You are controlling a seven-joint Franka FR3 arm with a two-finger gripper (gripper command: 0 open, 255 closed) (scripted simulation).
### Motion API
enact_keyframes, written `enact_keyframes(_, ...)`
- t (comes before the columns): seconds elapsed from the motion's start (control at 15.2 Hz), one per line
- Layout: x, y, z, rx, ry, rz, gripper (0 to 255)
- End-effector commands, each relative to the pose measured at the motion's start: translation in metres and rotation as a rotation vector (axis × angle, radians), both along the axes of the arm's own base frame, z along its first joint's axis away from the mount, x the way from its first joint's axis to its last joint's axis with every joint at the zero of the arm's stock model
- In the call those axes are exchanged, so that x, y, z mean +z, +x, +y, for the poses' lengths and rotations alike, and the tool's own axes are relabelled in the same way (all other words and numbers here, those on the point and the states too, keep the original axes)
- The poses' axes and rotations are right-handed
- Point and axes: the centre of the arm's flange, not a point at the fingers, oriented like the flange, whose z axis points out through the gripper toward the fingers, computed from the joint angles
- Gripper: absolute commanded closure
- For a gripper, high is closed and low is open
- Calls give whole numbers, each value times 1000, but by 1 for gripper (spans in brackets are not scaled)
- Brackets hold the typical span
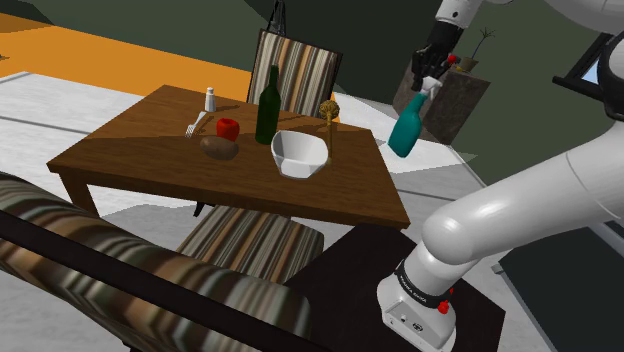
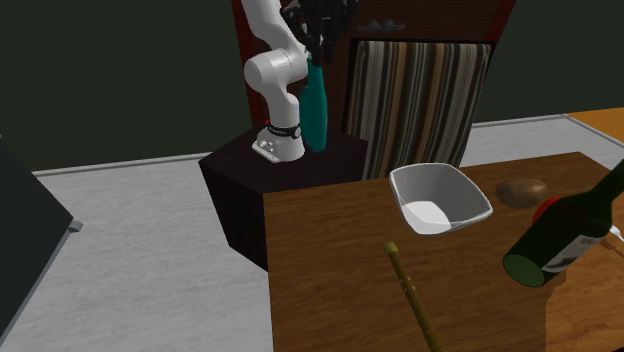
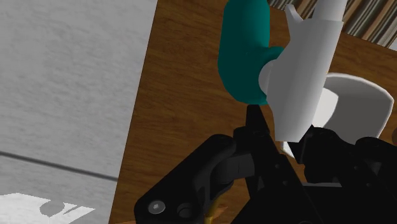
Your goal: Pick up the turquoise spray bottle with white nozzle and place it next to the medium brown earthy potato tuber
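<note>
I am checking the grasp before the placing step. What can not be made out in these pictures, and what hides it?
Wrist view: where the gripper touches the spray bottle, hidden by its white nozzle.
Second exterior view: the bottle's top, hidden behind the gripper; the green wine bottle, cut off by the right edge.
Shoulder view: the thin brown stem beside the white bowl, too small to identify.

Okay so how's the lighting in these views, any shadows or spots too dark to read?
Shoulder view: a slanted shadow edge crosses the table, the spray bottle is well lit. Second exterior view: dim overall, the white bowl brightest. Wrist view: the black gripper reads as one dark mass, a grey shadow lies on the pale floor.
</note>
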Motion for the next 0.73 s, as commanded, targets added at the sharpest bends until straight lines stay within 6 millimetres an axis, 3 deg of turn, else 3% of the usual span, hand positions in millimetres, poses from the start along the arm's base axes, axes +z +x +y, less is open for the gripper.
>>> enact_keyframes(0.0, 11, 0, 0, 0, 0, 0, 255)
enact_keyframes(0.66, 63, 0, 0, 0, 0, 0, 255)
